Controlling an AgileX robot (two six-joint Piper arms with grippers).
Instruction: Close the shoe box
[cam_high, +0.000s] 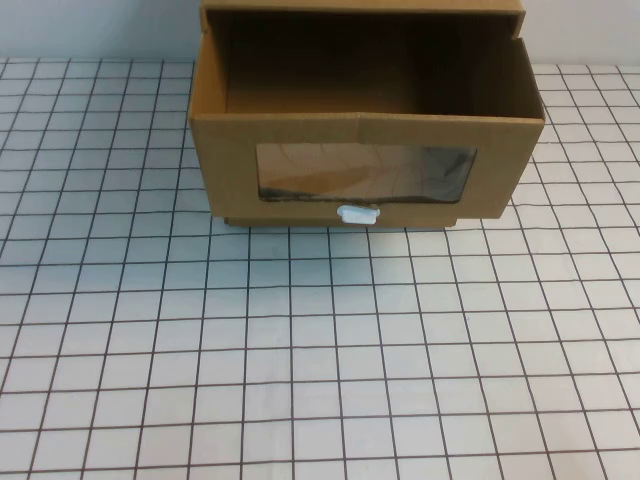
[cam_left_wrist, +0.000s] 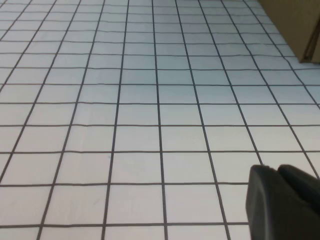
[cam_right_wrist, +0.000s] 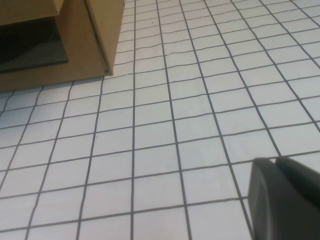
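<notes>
The shoe box (cam_high: 365, 130) sits at twelve o'clock on the gridded counter (cam_high: 320, 350), its drawer pulled out toward me, white tab (cam_high: 358, 214) facing front for pushing. The left hand (cam_left_wrist: 282, 202) and right hand (cam_right_wrist: 285, 197) hover apart, holding nothing; openness I cannot tell.

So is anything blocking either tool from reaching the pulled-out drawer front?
Nothing visible: only bare gridded table lies before the brown cardboard shoe box. Left tool and right tool sit low over the grid.
</notes>
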